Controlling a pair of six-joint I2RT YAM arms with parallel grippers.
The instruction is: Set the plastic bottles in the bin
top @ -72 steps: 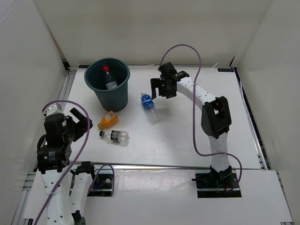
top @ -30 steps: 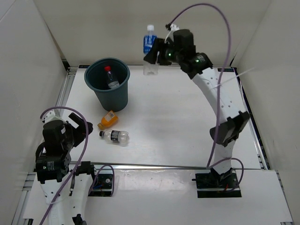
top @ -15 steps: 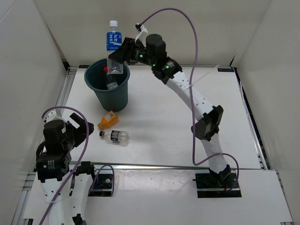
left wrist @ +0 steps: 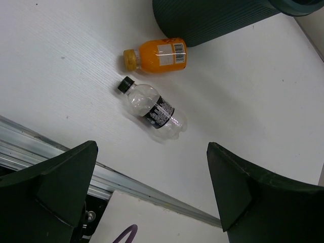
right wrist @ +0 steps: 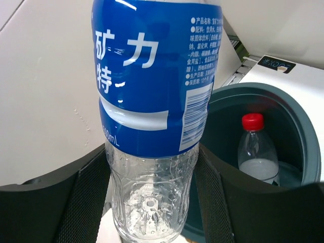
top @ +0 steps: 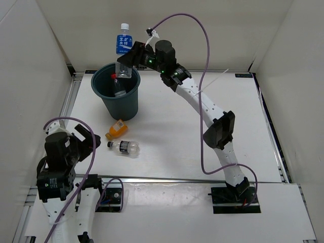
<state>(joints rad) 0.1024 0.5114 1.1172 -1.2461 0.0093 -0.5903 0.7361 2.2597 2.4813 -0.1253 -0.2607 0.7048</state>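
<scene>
My right gripper (top: 126, 63) (right wrist: 152, 187) is shut on the lower body of the blue-label bottle (top: 122, 48) (right wrist: 154, 96), holding it upright above the dark teal bin (top: 117, 96) (right wrist: 298, 126). Inside the bin stands the red-cap bottle (top: 117, 87) (right wrist: 257, 149). The short orange bottle (top: 116, 129) (left wrist: 157, 54) and the clear black-cap bottle (top: 124, 147) (left wrist: 152, 108) lie on the table in front of the bin. My left gripper (top: 83, 136) (left wrist: 152, 187) hangs open near the front left, above the table edge, apart from both bottles.
A metal rail (left wrist: 126, 182) runs along the table's front edge under the left gripper. White walls enclose the table on three sides. The right arm's purple cable (top: 202, 91) loops over the middle of the table.
The right gripper has carried the blue-label bottle from the middle back of the table leftward to above the bin. The left arm has stayed at about the same height.
</scene>
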